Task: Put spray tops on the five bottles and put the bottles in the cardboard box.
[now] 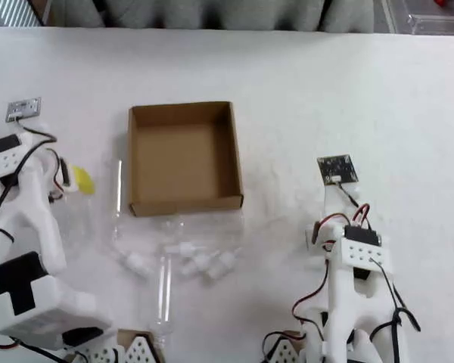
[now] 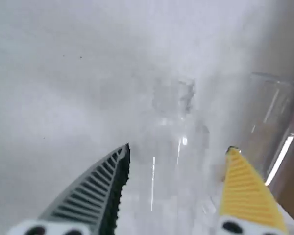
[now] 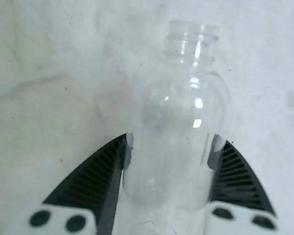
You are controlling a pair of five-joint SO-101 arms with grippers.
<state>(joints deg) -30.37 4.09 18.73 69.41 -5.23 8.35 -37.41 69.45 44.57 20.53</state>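
My right gripper (image 3: 172, 138) is shut on a clear, capless bottle (image 3: 179, 98); its black fingers (image 3: 100, 171) press the bottle's sides and the threaded neck points away. My left gripper (image 2: 179, 152) is open, with a second clear bottle (image 2: 172, 112) lying between the grey finger and the yellow finger (image 2: 242, 188). In the high view the yellow finger (image 1: 83, 180) sits left of the open cardboard box (image 1: 136, 162), which has nothing in it. Several white spray tops (image 1: 200, 261) lie in front of the box.
Another clear bottle (image 2: 277, 132) lies beside my left gripper, next to the box wall. One more clear bottle (image 1: 164, 291) lies near the front edge. The right arm (image 1: 352, 257) stands to the right of the box. White table stretches behind the box.
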